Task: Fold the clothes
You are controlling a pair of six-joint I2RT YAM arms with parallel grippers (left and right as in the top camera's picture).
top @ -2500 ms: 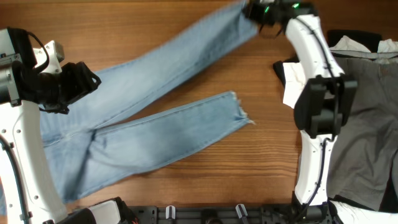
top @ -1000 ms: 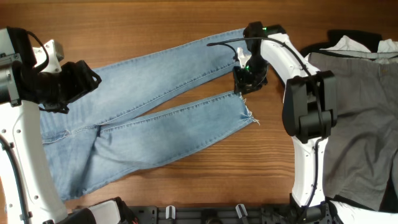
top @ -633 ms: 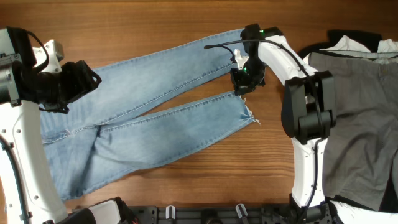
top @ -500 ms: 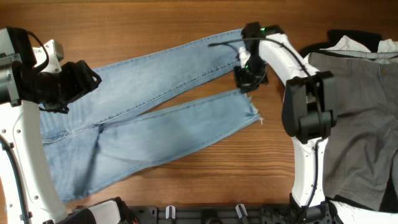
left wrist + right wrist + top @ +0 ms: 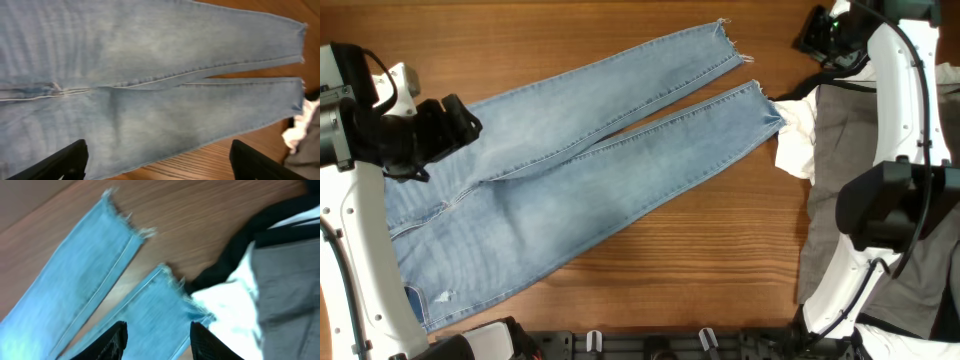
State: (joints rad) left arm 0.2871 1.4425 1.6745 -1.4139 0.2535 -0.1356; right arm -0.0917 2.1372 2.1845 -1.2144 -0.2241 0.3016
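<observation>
The light-blue jeans [image 5: 570, 170] lie flat on the wooden table, waist at the lower left, both legs side by side running to the upper right. The frayed hems [image 5: 745, 75] end near the pile at the right. A small rip [image 5: 441, 297] shows near the waist. My left gripper [image 5: 455, 128] hovers open and empty above the upper thigh; in the left wrist view [image 5: 160, 167] the jeans [image 5: 150, 90] fill the picture below it. My right gripper [image 5: 818, 30] is open and empty at the far right top; in the right wrist view [image 5: 159, 342] it hangs above the lower leg's hem [image 5: 172, 287].
A pile of other clothes lies at the right: a grey garment [image 5: 890, 190], a white piece [image 5: 795, 135] that touches the lower leg's hem, and black fabric [image 5: 880, 60]. They also show in the right wrist view: white [image 5: 235, 305], grey [image 5: 290, 280], black [image 5: 250, 245].
My right gripper has let go of the leg hem and moved up and to the right. The jeans' legs have shifted toward the upper right and lie straighter, side by side. The left arm has stayed put.
</observation>
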